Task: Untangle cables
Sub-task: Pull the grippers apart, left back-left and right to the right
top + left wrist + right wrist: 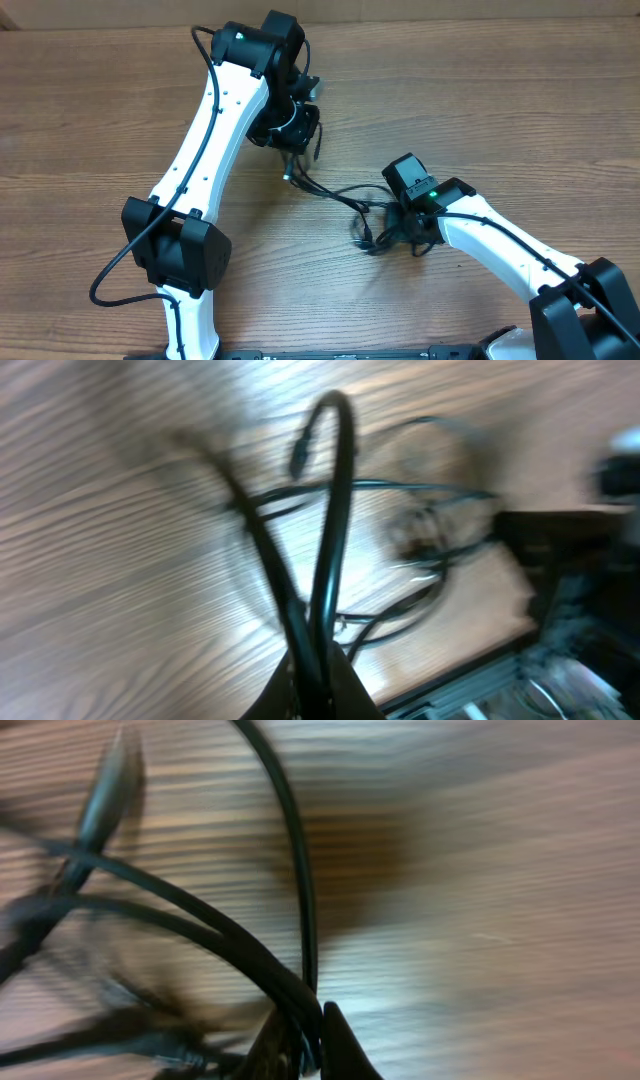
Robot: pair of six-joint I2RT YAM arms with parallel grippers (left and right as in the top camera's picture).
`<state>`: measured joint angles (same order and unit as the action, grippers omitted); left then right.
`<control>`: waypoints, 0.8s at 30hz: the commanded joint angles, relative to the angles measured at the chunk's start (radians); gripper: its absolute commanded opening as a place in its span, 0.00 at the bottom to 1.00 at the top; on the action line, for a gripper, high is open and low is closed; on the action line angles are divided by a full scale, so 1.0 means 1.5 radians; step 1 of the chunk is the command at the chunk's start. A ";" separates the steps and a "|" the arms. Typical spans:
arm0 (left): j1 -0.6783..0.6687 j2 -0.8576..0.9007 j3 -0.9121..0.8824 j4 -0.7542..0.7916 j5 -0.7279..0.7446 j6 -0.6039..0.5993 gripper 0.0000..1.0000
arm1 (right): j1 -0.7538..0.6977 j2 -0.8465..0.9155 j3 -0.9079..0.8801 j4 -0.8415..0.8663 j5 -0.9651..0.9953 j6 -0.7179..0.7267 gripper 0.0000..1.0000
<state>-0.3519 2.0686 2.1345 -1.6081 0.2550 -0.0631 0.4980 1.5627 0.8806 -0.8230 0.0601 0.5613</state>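
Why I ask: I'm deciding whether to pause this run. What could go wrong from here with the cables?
1. Both the left gripper and right gripper are shut on the cables; pulling apart might tighten the tangle rather than loosen it.
2. Each gripper seems to pinch more than one strand, so strands may drag along together.
3. The loose plug could snag on a loop.

1. Robot arms, white with black joints: two, a left arm [215, 130] and a right arm [500, 245].
2. Two-finger grippers: two, a left gripper [292, 160] and a right gripper [398, 232].
3. Cables [340, 195], thin and black: one tangled bundle; separate cords cannot be counted.
4. Plug [300, 455]: one in each wrist view; possibly the same one.
5. Wooden table [100, 120]: one.
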 commanded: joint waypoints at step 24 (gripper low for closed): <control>0.287 -0.127 0.020 -0.005 -0.103 -0.104 0.04 | -0.150 -0.089 0.182 -0.115 0.323 0.046 0.04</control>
<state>0.0223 1.9049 2.1349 -1.6207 0.1612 -0.2050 0.3218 1.4551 1.1389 -0.9840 0.4423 0.6109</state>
